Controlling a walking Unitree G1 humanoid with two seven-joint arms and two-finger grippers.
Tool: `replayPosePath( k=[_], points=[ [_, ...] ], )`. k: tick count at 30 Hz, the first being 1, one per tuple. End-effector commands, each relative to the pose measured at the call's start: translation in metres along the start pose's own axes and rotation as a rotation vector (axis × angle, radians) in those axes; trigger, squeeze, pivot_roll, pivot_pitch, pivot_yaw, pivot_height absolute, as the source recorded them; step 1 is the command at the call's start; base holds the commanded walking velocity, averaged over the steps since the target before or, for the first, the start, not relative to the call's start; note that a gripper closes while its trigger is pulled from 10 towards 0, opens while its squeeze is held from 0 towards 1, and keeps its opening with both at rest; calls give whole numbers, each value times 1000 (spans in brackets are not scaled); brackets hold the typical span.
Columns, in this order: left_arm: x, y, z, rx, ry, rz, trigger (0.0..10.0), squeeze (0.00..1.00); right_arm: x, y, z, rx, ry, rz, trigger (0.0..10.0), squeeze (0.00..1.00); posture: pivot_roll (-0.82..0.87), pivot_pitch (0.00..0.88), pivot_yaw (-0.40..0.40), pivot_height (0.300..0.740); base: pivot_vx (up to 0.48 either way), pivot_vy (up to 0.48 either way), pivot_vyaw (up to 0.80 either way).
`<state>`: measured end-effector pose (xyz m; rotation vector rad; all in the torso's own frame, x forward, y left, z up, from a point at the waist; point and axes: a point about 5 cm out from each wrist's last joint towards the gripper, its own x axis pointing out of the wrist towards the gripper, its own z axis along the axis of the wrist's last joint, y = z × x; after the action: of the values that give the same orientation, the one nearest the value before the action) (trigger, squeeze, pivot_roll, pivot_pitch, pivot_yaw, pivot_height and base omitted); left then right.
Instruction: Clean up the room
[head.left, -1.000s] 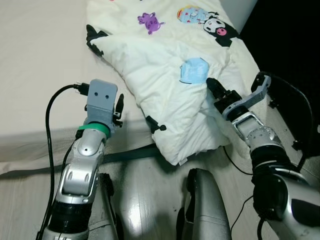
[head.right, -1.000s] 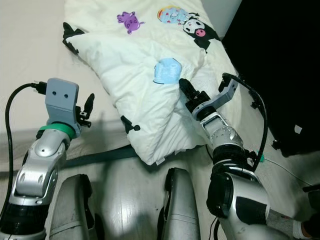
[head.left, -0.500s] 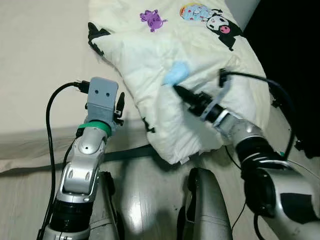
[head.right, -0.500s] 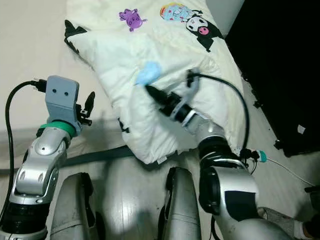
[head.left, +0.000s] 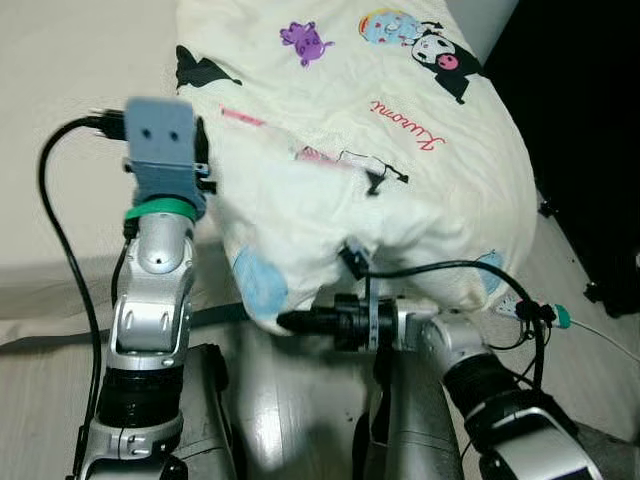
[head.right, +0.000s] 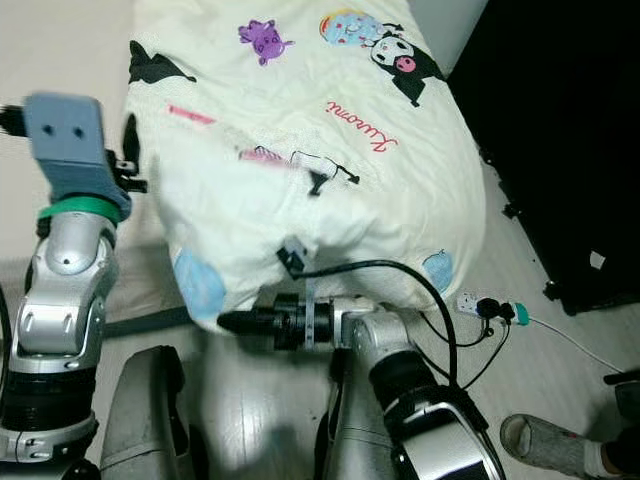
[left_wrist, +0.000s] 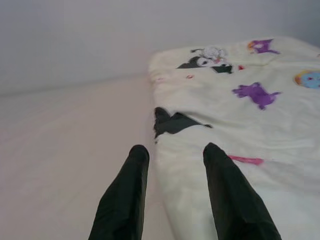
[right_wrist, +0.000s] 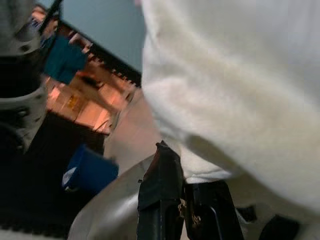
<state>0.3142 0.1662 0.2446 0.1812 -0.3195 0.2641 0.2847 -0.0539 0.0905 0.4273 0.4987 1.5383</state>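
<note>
Cream cloth with cartoon prints makes up the blanket, which is spread over the upper middle and right of the head views, on the pale bed. Its near edge is bunched up in the lower middle of the frame, and a blue patch is seen on the fold there.

The right gripper is seen low in the frame, pointing toward the left side, tucked under the bunched edge. In the right wrist view its black fingers are pressed close together with a bit of white cloth between them, so the jaws are closed on the blanket. The tips are partly hidden by the fold. A black cable loops over the arm.

The left gripper is held up at the upper left of the head views, just beside the blanket's left edge. Its jaws are open, with nothing between them. From the head views the fingers are partly hidden behind the grey wrist block, which looks blurred.

At the lower right of the right eye view, a person's foot in a slipper is cut off by the frame edge.

Half a second ago the right gripper was on top of the blanket near the blue patch. Now it is lower, and the fold has been pulled open, so red writing can be seen. The left arm has been lifted higher.
</note>
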Motion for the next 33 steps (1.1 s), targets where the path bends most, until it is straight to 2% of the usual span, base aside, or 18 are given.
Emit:
replayPosePath(
  k=[1, 2, 3, 4, 6, 9, 10, 11, 12, 15, 18, 19, 21, 22, 28, 29, 32, 33],
  points=[
    [-1, 7, 14, -2, -67, 44, 10000, 0, 19, 13, -12, 23, 55, 96, 0, 0, 83, 143, -37, 490, 0, 0, 0],
    [-1, 7, 14, -2, -67, 44, 10000, 0, 19, 13, -12, 23, 55, 96, 0, 0, 83, 143, -37, 490, 0, 0, 0],
    [-1, 8, 18, -3, -85, 49, 10000, 0, 27, 19, -14, 17, 73, 131, 4275, 0, 86, 142, -36, 490, 0, 0, 0],
    [0, 6, 20, -3, -89, 36, 10000, 0, 33, 26, -12, 19, 80, 168, 10000, 0, 96, 141, -38, 490, 0, 0, 0],
    [0, 6, 20, -3, -89, 36, 10000, 0, 33, 26, -12, 19, 80, 168, 10000, 0, 96, 141, -38, 490, 0, 0, 0],
    [-1, 3, 18, -2, -82, 21, 10000, 0, 34, 28, -2, 77, -4, 158, 10000, 0, 96, 140, -42, 490, 0, 0, 0],
    [-3, 0, 16, -5, -76, 11, 10000, 0, 32, 28, 6, 131, -81, 145, 10000, 51, 91, 141, -40, 490, 0, 0, 0],
    [-3, 0, 16, -5, -76, 11, 10000, 0, 32, 28, 6, 131, -81, 145, 10000, 51, 91, 141, -40, 490, 0, 0, 0],
    [-4, -3, 13, -7, -67, 0, 10000, 0, 27, 30, 14, 199, -158, 173, 10000, 1000, 88, 141, -40, 490, 0, 0, 0],
    [-5, -9, 11, -15, -60, -16, 10000, 0, 16, 39, 19, 262, -215, 253, 10000, 1000, 71, 144, -40, 490, 0, 0, 0],
    [-6, -13, 10, -24, -54, -27, 10000, 0, -2, 50, 0, 253, -84, 262, 10000, 1000, 58, 150, -37, 490, 0, 0, 0],
    [-7, -14, 9, -25, -50, -30, 10000, 0, -10, 52, -5, 232, -49, 246, 10000, 922, 59, 148, -38, 490, 0, 0, 0],
    [-7, -14, 9, -25, -50, -30, 10000, 0, -10, 52, -5, 232, -49, 246, 10000, 922, 59, 148, -38, 490, 0, 0, 0],
    [-7, -14, 8, -24, -44, -31, 10000, 0, -23, 58, -8, 226, -19, 230, 10000, 0, 53, 150, -36, 490, 0, 0, 0],
    [-6, -15, 8, -29, -39, -36, 10000, 0, -41, 77, -17, 232, 62, 225, 10000, 0, 50, 154, -37, 490, 0, 0, 0],
    [-7, -16, 7, -29, -35, -42, 10000, 0, -46, 74, -1, 170, -27, 168, 10000, 0, 48, 156, -35, 490, 0, 0, 0],
    [-8, -16, 5, -28, -28, -43, 10000, 0, -47, 69, 9, 93, -82, 96, 10000, 0, 48, 156, -35, 490, 0, 0, 0],
    [-9, -16, 1, -26, -8, -50, 10000, 0, -48, 57, 22, -24, -143, -41, 10000, 0, 47, 154, -35, 490, 0, 0, 0]
  ],
)
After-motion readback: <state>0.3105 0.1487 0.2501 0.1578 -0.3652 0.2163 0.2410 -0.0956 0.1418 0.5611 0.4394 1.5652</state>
